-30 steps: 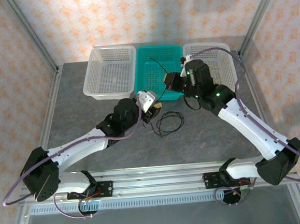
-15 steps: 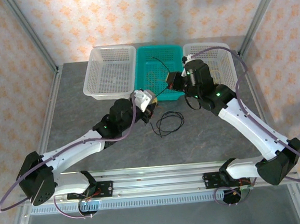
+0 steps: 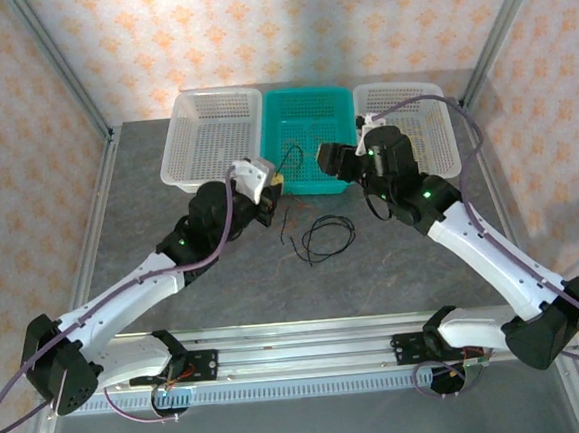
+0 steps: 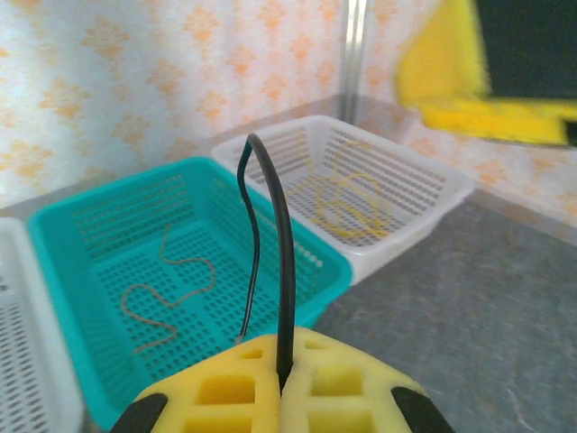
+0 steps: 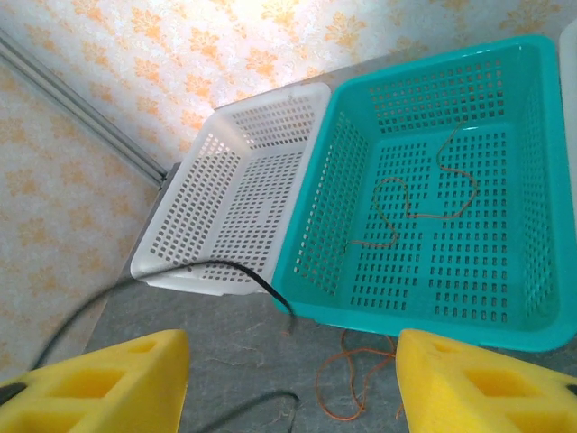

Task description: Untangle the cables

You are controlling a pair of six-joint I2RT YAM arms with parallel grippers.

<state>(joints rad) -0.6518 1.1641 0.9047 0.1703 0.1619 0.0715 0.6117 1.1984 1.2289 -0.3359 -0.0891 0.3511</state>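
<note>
You have two arms, the left arm [image 3: 125, 295] and the right arm [image 3: 493, 251], each with white link shells, black joint housings and a purple-grey cable [image 3: 229, 203] looping beside it. On the left gripper [image 4: 284, 386] and the right gripper [image 5: 293, 388] the finger pads [image 5: 99, 379] are yellow with square recesses.

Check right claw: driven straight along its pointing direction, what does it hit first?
The right claw, open, aims at the near wall of the teal basket; likely that first. The black cable crosses just ahead and might snag sooner; depth unclear.
</note>
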